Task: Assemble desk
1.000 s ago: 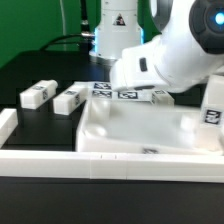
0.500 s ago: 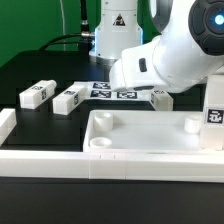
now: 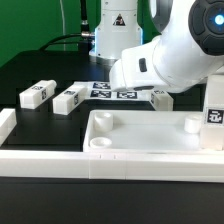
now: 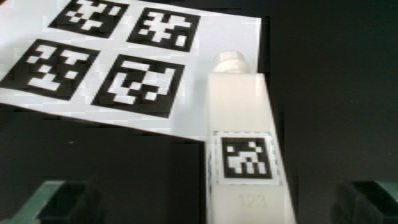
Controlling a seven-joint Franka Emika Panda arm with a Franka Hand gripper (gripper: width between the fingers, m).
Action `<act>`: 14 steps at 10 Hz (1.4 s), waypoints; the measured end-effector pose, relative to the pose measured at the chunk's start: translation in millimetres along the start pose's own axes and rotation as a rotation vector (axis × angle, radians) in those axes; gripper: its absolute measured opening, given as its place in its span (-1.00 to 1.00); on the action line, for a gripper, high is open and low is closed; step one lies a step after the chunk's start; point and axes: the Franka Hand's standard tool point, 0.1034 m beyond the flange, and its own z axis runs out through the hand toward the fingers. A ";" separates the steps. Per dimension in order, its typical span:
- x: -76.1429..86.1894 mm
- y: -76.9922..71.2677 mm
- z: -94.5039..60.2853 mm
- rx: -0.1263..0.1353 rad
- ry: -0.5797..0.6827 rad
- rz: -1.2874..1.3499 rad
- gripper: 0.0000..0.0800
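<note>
Presently, I log the claw (image 4: 214, 205) first: jaws spread wide, though not fully, and gripping nothing. Its two dark fingertips (image 4: 63, 200) stand either side of a leg block (image 4: 240, 120), with a clear gap on each flank. That leg block lies flat on the black table (image 4: 329, 110), its long side running out from between the fingertips, with one square tag on its upper face and a small peg at the far end. Next to that peg end I note the marker board (image 4: 125, 60), four tags showing; whether its corner touches the block, I cannot tell. In the exterior view the arm (image 3: 170, 55) bulks over this spot and hides the claw. The same leg block (image 3: 162, 98) peeps out below it, at the end of the marker board (image 3: 108, 92) toward the exterior view's right. Further out, toward the exterior view's left, I count a second leg block (image 3: 68, 100) and a third leg block (image 3: 37, 94), lying side by side but apart, tags up. Nearer the camera lies the tabletop (image 3: 150, 135), flat, rim upward, with round sockets showing in three corners. It sits just behind the front rail (image 3: 60, 163), with the left rail (image 3: 7, 122) off its end. Last, an upright tagged block (image 3: 214, 110) stands at the exterior view's right edge, beside the tabletop; whether it is a leg, I cannot tell.
</note>
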 end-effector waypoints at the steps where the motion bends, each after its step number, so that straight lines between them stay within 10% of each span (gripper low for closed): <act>1: 0.5 2.9 0.7 0.007 0.002 0.007 0.62; 5: 0.4 4.0 0.8 0.012 0.003 0.011 0.62; 7: -2.3 16.6 0.6 0.136 0.008 0.157 0.62; 9: -4.1 28.8 5.0 0.194 0.006 0.198 0.62; 14: 2.1 11.4 1.4 0.170 0.034 0.136 0.62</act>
